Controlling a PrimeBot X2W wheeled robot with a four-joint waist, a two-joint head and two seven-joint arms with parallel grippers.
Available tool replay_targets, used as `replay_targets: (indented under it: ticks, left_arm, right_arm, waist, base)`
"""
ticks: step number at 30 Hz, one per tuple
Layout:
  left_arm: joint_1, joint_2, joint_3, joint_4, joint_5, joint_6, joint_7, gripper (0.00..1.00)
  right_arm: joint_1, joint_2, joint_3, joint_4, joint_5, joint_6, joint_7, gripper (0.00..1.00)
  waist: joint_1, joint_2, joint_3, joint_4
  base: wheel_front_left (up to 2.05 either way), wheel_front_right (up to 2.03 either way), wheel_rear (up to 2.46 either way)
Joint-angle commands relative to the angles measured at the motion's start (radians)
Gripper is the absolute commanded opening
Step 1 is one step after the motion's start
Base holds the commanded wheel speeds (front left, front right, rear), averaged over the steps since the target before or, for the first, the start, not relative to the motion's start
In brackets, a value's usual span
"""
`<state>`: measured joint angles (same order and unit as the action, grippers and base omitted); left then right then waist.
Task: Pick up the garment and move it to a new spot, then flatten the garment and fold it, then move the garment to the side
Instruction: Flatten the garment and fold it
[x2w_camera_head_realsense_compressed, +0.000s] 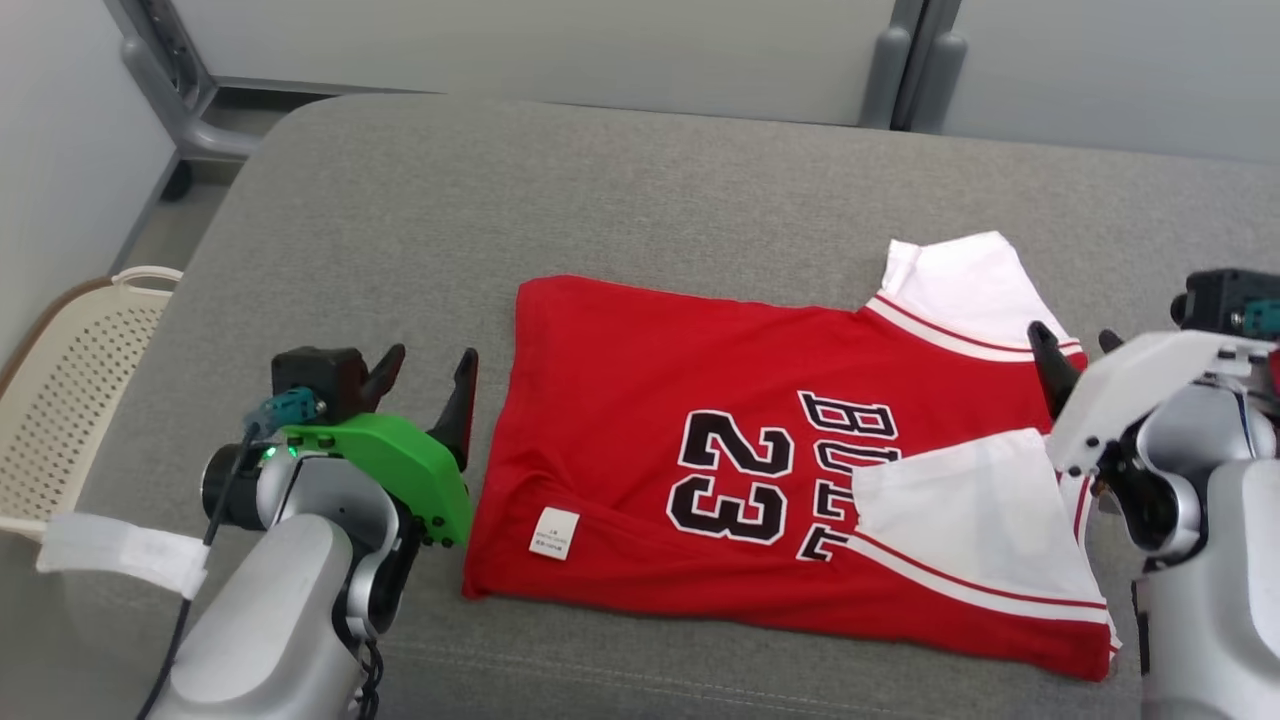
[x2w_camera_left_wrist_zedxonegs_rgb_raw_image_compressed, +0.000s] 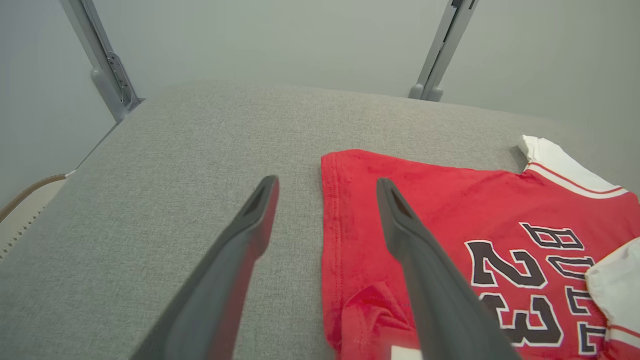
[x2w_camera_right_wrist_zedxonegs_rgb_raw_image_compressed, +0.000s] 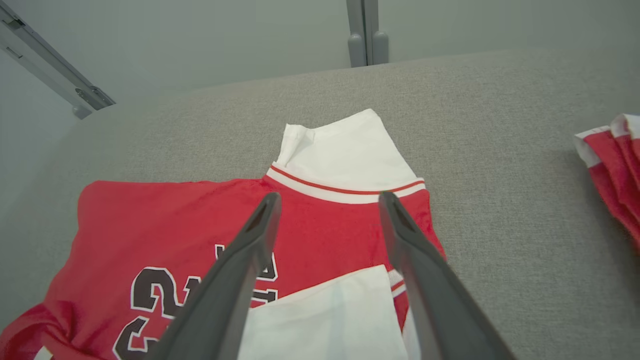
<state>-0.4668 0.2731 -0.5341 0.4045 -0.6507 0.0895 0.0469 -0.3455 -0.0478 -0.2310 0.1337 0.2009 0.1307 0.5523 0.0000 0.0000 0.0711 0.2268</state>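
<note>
The garment (x2w_camera_head_realsense_compressed: 620, 380) is soft matt cloth (slightly fuzzy) on a coarse-woven fabric cushion (x2w_camera_head_realsense_compressed: 500, 180).

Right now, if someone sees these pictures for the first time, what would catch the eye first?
The red jersey with a black 23 lies flat in the middle of the grey cushion, one white sleeve folded onto its front. The left gripper hangs open by its hem edge, and the right gripper open over its sleeve end.

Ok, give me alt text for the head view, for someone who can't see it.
A red jersey with white sleeves and a black 23 lies spread on a grey fabric-covered surface. The open left gripper and open right gripper sit at its ends.
</note>
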Motion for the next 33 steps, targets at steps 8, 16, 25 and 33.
replay_targets:
  ticks: [8,16,25,33]
  left_arm:
    - [-0.14,0.002,0.006,0.097,-0.013,-0.014,0.066,1.0]
    - [-0.304,-0.014,0.002,0.202,-0.001,-0.016,0.127,1.0]
    - [-0.434,-0.062,-0.033,0.327,0.011,0.009,0.226,1.0]
    - [-0.526,-0.091,-0.075,0.44,0.047,0.031,0.286,1.0]
  right_arm:
    - [-0.191,-0.005,0.047,0.092,-0.053,0.0,0.152,1.0]
    - [-0.354,-0.004,0.002,0.197,-0.147,0.0,0.231,1.0]
    - [-0.511,-0.037,0.015,0.308,-0.221,0.0,0.253,1.0]
    - [-0.635,-0.056,0.028,0.407,-0.271,0.0,0.245,1.0]
  waist:
    - [0.0,0.0,0.107,-0.101]
    - [0.0,0.0,0.179,-0.122]
    - [0.0,0.0,0.258,-0.113]
    - [0.0,0.0,0.306,-0.097]
  base:
    - [0.0,0.0,0.0]
    - [0.0,0.0,0.0]
    - [0.0,0.0,0.0]
    - [0.0,0.0,0.0]
